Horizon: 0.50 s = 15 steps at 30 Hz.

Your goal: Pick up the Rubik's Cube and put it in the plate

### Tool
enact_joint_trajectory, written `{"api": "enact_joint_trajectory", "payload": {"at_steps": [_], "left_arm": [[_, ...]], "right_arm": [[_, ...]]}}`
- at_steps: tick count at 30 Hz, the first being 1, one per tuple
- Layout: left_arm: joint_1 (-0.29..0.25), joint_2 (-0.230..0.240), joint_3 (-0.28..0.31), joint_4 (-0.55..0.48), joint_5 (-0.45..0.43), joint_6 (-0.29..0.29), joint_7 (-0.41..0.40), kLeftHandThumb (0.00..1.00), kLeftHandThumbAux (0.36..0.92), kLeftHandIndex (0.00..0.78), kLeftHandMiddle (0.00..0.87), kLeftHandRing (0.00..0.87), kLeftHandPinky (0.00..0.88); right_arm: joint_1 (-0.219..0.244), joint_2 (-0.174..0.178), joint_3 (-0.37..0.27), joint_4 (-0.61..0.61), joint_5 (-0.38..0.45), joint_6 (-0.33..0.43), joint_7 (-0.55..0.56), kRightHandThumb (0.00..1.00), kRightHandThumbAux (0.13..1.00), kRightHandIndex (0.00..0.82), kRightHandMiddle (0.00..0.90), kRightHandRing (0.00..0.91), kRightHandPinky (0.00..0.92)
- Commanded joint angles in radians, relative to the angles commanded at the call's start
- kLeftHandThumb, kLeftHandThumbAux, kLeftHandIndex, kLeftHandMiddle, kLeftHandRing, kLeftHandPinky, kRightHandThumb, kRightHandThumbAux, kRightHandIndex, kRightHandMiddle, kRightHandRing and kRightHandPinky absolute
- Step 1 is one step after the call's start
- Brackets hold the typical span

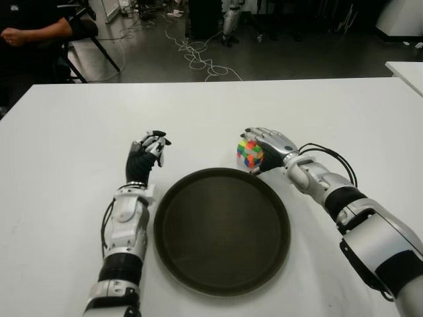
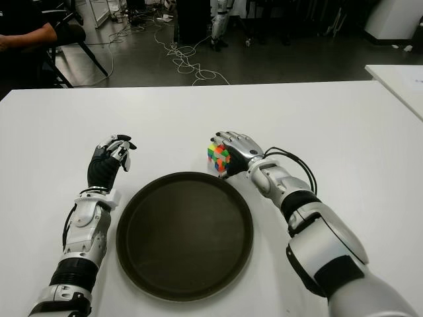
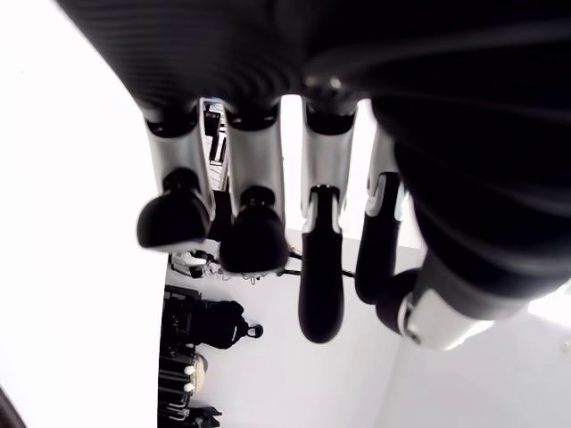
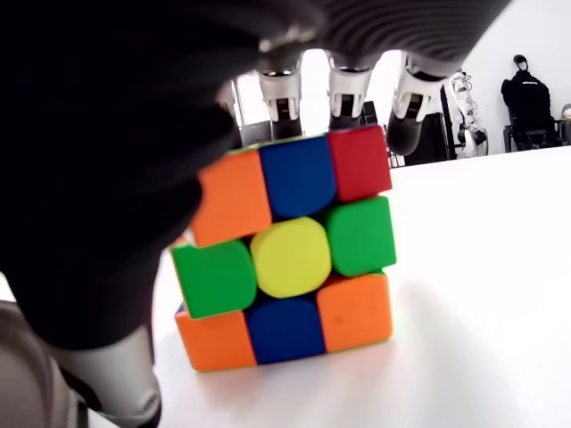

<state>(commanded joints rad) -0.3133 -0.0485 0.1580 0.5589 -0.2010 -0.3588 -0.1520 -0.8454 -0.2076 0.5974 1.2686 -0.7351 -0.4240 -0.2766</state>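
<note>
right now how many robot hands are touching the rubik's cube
1: the right hand wraps the Rubik's Cube just beyond the plate. The left hand shows left of the plate, holding nothing.

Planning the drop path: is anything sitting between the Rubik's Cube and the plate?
Nothing visible. The Rubik's Cube stands on the table just beyond the plate's far-right rim, with the right hand curled over it. The plate holds nothing, and the left hand shows off to its left.
</note>
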Motion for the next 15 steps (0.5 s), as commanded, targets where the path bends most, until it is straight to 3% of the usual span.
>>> {"api": "enact_joint_trajectory", "payload": {"at_steps": [15], "left_arm": [[0.002, 0.004, 0.001, 0.001, 0.002, 0.0, -0.001, 0.856, 0.661, 0.42, 0.536, 0.799, 0.809]], "right_arm": [[-0.002, 0.001, -0.004, 0.0, 0.003, 0.0, 0.009, 0.0, 0.767, 0.078, 0.072, 0.09, 0.124]]}}
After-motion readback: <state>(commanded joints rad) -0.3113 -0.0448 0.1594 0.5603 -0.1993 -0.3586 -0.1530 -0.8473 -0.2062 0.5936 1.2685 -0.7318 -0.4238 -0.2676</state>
